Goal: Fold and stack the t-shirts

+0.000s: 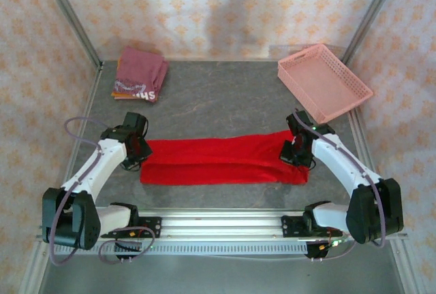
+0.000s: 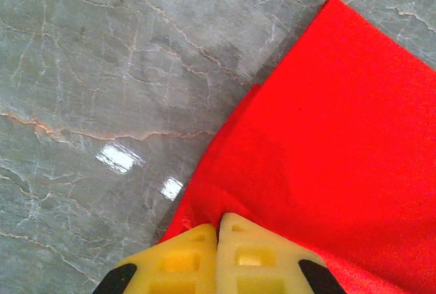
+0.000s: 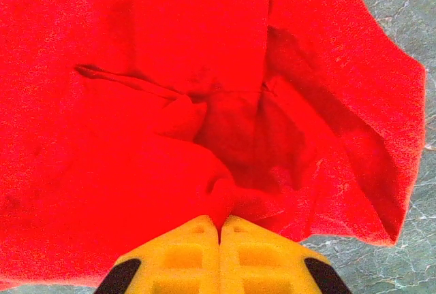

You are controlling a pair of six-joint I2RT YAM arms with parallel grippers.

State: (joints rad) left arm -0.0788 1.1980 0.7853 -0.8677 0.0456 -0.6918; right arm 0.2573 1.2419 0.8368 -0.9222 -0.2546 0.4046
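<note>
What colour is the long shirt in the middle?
Plain bright red. The t-shirt shows best in the top external view, laid out as a long strip.

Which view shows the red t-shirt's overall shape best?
Top external: the red t-shirt lies as one long folded band, end to end. Left wrist gives a close-up of a layered corner; right wrist, bunched folds at the other end.

The worktop [image 1: 225,100] is grey, stone-look, with pale veins. 3 walls [image 1: 225,8] close it in at the back, left and right, papered cream with a repeating orange ornament. 2 slanting metal posts [image 1: 68,15] rise from its back corners. A ribbed aluminium rail [image 1: 225,224] runs along its near edge. Glare spots [image 2: 119,158] shine on the worktop.
</note>
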